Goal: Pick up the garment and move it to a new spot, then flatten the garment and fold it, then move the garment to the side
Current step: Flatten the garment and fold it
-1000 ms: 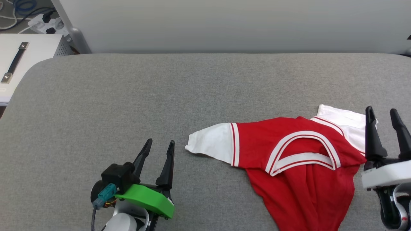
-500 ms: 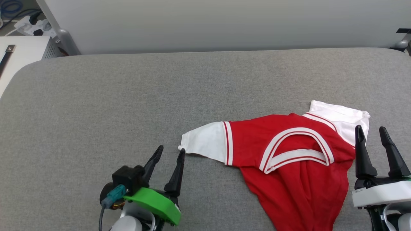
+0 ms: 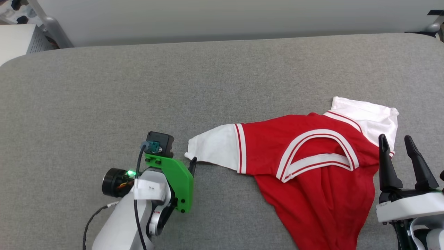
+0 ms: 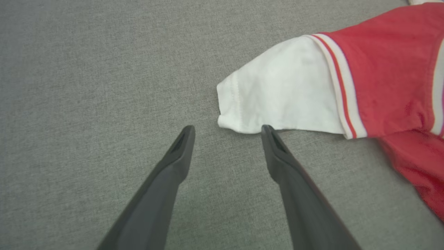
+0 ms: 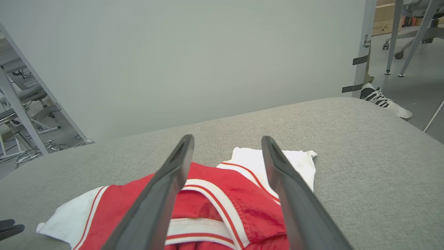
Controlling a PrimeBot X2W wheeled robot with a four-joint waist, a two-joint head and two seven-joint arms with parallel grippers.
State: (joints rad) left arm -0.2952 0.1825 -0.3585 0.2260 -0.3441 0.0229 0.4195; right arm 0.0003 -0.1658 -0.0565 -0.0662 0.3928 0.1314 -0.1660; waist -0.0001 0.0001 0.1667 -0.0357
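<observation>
The garment (image 3: 312, 180) is a red T-shirt with white sleeves and striped trim, lying crumpled on the right half of the grey table, its collar (image 3: 315, 156) facing up. My left gripper (image 4: 228, 127) points down at the table, open, with its fingertips just short of the left sleeve's (image 4: 277, 97) cuff edge. In the head view its green mount (image 3: 173, 180) hides most of the fingers. My right gripper (image 3: 395, 137) stands open at the shirt's right side, beside the right sleeve (image 3: 367, 116), holding nothing. From the right wrist, that gripper (image 5: 227, 137) hovers above the garment (image 5: 222, 208).
The grey padded table (image 3: 138, 86) stretches wide to the left and behind the shirt. A pale wall panel (image 5: 173, 62) stands along its far edge. A white cabinet (image 3: 14, 38) sits off the far left corner. A person's shoe (image 5: 378, 99) rests on the floor beyond the right end.
The head view has shifted down and right. My left gripper has tipped downward and advanced to the left sleeve's cuff. The right gripper sits a little nearer to me relative to the shirt.
</observation>
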